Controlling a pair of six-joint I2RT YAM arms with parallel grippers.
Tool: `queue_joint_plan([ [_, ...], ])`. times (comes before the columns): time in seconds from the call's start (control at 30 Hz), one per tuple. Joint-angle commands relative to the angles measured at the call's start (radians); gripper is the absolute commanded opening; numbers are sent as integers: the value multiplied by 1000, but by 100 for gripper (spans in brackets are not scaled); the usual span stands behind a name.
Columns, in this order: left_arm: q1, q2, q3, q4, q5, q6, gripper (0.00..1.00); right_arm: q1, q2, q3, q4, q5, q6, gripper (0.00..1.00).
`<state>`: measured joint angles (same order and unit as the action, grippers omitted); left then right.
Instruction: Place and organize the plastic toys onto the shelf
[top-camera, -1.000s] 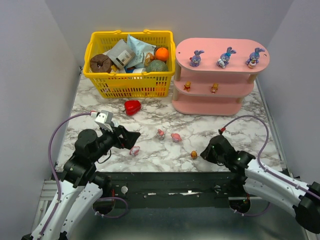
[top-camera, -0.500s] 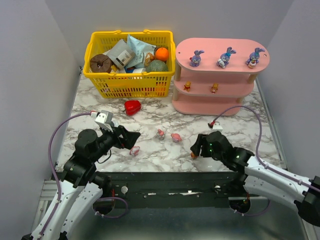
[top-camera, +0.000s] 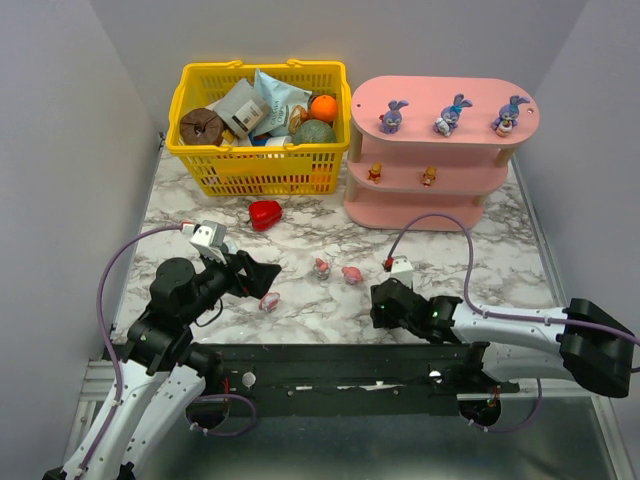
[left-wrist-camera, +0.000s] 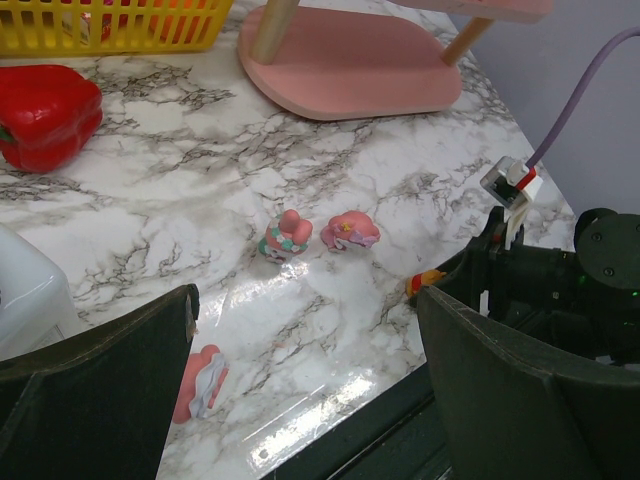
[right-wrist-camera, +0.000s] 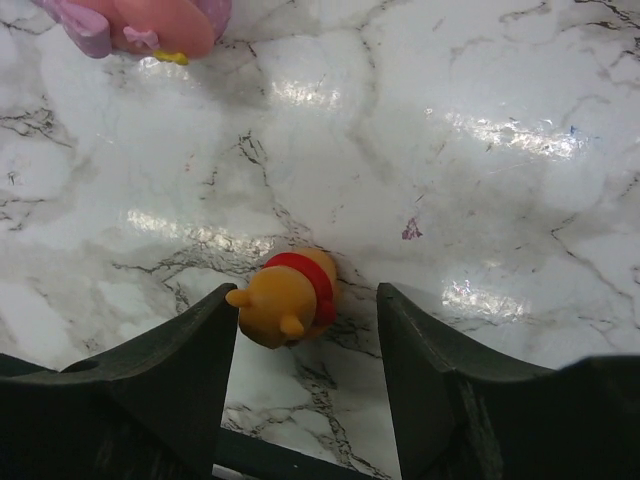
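The pink shelf (top-camera: 400, 212) stands at the back right. Three purple bunnies (top-camera: 451, 115) stand on its top board and two orange bears (top-camera: 375, 172) on the middle board. A third orange bear (right-wrist-camera: 287, 300) lies on its side on the marble, between the fingers of my open right gripper (right-wrist-camera: 305, 302), close to the left finger. Three pink-white toys lie on the table: two together (top-camera: 321, 267) (top-camera: 352, 274) and one (top-camera: 269, 301) by my left gripper (top-camera: 262, 277), which is open and empty well above the table.
A yellow basket (top-camera: 260, 165) full of items stands at the back left. A red bell pepper (top-camera: 265, 214) lies in front of it. The table's front edge (top-camera: 330, 345) is just in front of the right gripper.
My right arm has swung left along the front edge and come down with its fingers either side of the orange bear. The left arm has not moved.
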<state>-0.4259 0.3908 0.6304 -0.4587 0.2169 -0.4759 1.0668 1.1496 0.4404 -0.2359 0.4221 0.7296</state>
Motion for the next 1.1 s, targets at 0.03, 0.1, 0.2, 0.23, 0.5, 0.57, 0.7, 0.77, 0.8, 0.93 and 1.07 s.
queue_joint_plan([
  [0.03,-4,-6,-9,-3,1,3,99,44,30,24,-36,110,82,63],
  [0.1,-4,-6,-9,-3,2,3,99,53,35,27,-37,130,97,62],
  [0.2,-4,-9,-9,-3,1,3,99,79,50,38,-48,167,143,61],
  [0.23,-4,-9,-9,-1,2,2,99,97,56,55,-58,179,161,61],
  [0.5,-4,-17,-11,0,2,2,99,197,260,225,-367,331,554,67],
  [0.57,-4,-15,-11,-1,4,2,99,206,291,245,-402,336,617,67],
  [0.7,-4,-15,-11,0,7,2,99,214,337,256,-391,330,656,66],
  [0.77,-4,-15,-11,0,7,2,99,213,355,256,-396,330,675,65],
  [0.8,-4,-17,-11,-1,7,2,99,214,358,256,-401,331,685,65],
  [0.93,-5,-15,-11,0,9,3,99,214,363,247,-414,365,722,63],
  [1.07,-5,-13,-11,0,9,3,99,214,360,250,-399,397,722,60],
])
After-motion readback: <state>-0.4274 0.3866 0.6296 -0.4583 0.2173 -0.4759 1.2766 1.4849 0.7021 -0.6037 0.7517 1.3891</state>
